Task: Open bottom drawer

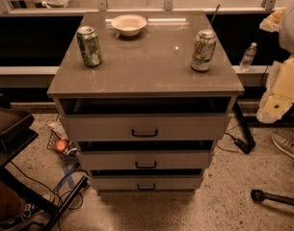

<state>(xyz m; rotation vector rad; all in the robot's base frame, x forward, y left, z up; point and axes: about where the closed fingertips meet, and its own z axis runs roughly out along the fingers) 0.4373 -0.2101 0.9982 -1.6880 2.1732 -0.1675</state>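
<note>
- The slim grey bottom drawer (pixel 146 182) sat lowest, by the floor.
- I judged it light and rigid, best pulled by its small dark bar handle (pixel 146 187).
- The pale gripper (pixel 275 105) hung far right; I couldn't tell its state.

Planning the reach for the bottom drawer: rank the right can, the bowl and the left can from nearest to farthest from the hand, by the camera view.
The hand sits at the right edge of the view, to the right of the cabinet.
1. Right can, right side of the top.
2. Bowl, back middle of the top.
3. Left can, left side.
</note>
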